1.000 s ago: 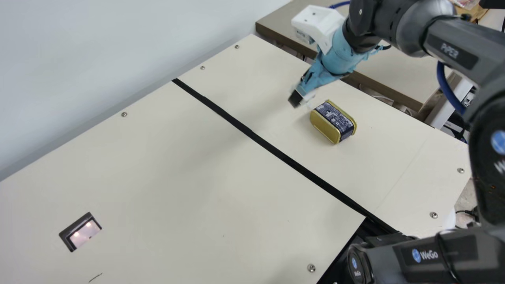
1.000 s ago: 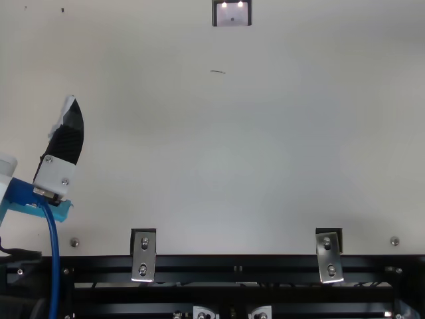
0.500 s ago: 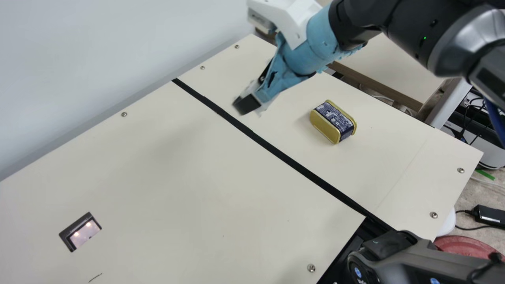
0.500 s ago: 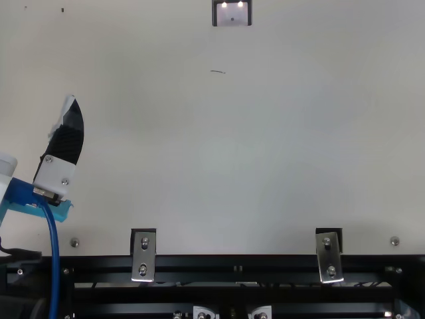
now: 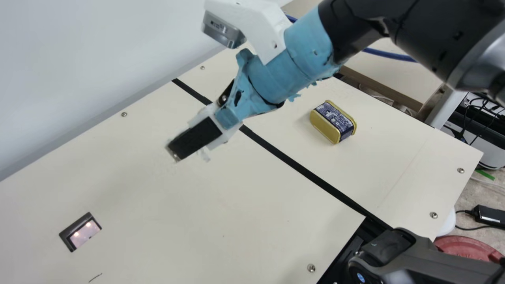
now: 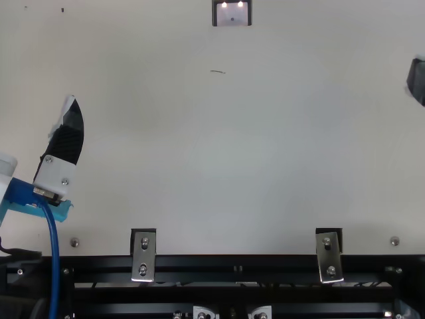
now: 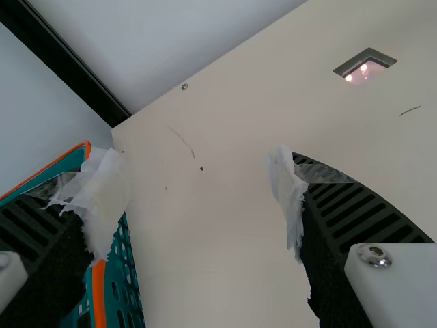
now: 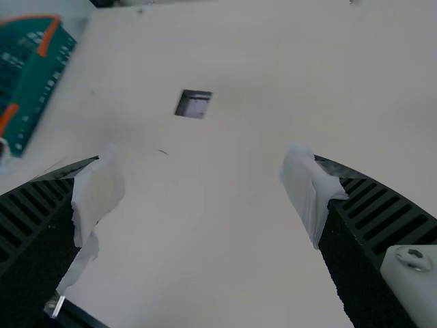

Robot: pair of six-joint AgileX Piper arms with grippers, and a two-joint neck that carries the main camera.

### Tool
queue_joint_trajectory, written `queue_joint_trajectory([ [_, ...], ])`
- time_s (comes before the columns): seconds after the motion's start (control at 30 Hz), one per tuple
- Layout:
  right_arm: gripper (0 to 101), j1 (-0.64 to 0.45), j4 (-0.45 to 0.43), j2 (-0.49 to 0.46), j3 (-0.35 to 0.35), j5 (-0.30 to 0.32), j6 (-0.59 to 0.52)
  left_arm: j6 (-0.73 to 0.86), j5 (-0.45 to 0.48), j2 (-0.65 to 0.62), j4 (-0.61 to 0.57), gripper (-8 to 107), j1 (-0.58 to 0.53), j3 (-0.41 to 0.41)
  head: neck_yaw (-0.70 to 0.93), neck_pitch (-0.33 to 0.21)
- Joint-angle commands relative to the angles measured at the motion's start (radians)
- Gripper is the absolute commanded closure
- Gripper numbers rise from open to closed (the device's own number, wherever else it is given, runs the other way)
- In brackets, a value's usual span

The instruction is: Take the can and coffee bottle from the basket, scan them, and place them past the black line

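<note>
Past the black line (image 5: 300, 167), the blue-labelled gold can (image 5: 334, 120).

We see a recessed window (image 6: 232, 16) in the cream bench (image 6: 232, 153), dark-framed, with two bright spots in it. Just below the window runs a short dark mark (image 6: 218, 71). Well to its left and lower, we see the left gripper (image 6: 72, 106), white covering at its tip, with a blue cable (image 6: 52, 246) running down beside it. Well to the window's right and a little lower, the dark end of our right gripper (image 5: 177, 149) pokes in at the edge. Far below the window lies a black frame (image 6: 232, 264), where we count two metal brackets, one lower left (image 6: 143, 256) and one lower right (image 6: 328, 256) of it.
</note>
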Motion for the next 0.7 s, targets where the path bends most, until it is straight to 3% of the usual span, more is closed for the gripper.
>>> queue_joint_trajectory([
  [0.0, 0, 0.001, 0.147, -0.018, 0.034, 0.004, 0.037, 0.000, 0.000, 0.000, 0.000, 9, 0.000, 0.000, -0.016, -0.022],
  [0.2, 0, -0.001, 0.298, -0.092, 0.114, 0.004, 0.137, 0.000, 0.000, 0.000, 0.000, 9, 0.000, 0.000, -0.016, -0.022],
  [0.27, 0, -0.001, 0.255, -0.089, 0.107, 0.004, 0.127, 0.000, 0.000, 0.000, 0.000, 9, 0.000, 0.000, -0.016, -0.022],
  [0.4, 0, -0.010, 0.304, -0.109, 0.123, 0.003, 0.150, 0.000, 0.000, 0.000, 0.000, 9, 0.000, 0.000, -0.016, -0.022],
  [0.67, 0, -0.010, 0.296, -0.111, 0.123, 0.002, 0.150, 0.000, 0.000, 0.000, 0.000, 9, 0.000, 0.000, -0.016, -0.022],
])
